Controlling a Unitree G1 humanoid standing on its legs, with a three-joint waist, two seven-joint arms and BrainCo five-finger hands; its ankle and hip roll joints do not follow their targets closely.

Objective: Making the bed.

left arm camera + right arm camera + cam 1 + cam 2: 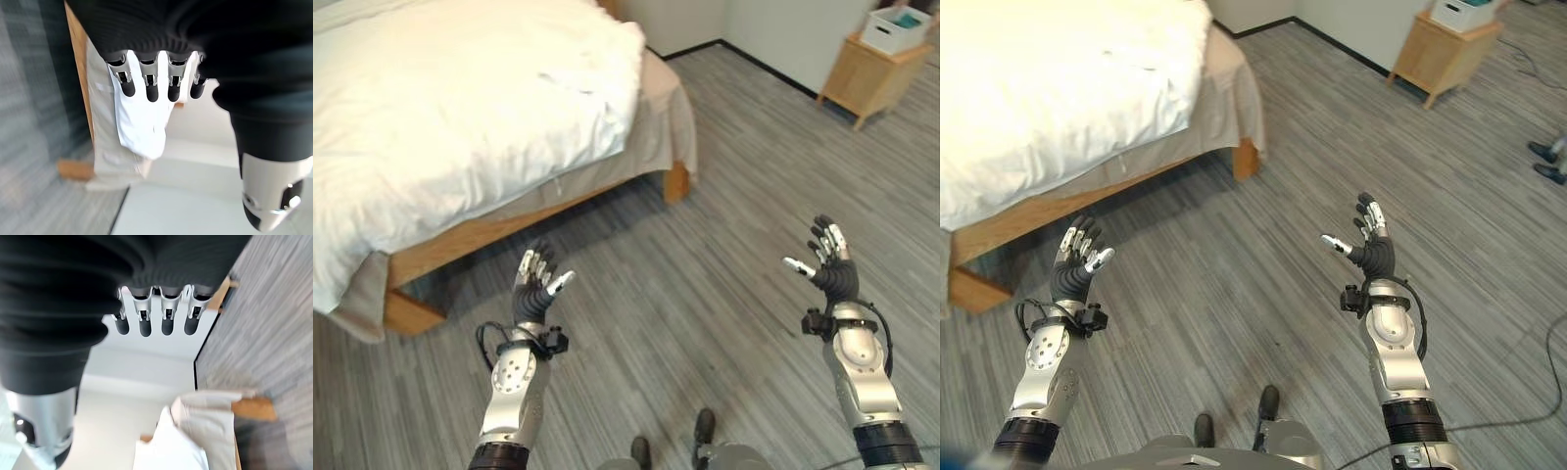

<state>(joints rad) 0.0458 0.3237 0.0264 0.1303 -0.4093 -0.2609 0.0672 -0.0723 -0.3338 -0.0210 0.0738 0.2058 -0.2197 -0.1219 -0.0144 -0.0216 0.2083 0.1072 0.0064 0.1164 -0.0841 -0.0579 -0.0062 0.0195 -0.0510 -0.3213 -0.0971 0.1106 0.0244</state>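
Both arms reach forward from the lower edge of the head views, forearms raised and well apart from each other. The left hand (534,285) is lifted with its fingers (152,88) straight and close together, thumb angled out to the side, holding nothing. The right hand (830,260) is raised in a like pose, fingers (145,323) extended upward in a row, thumb spread toward the left arm, palm empty.

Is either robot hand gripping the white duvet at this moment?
No. The left robot hand and right robot hand hang open over the floor, apart from the white duvet.
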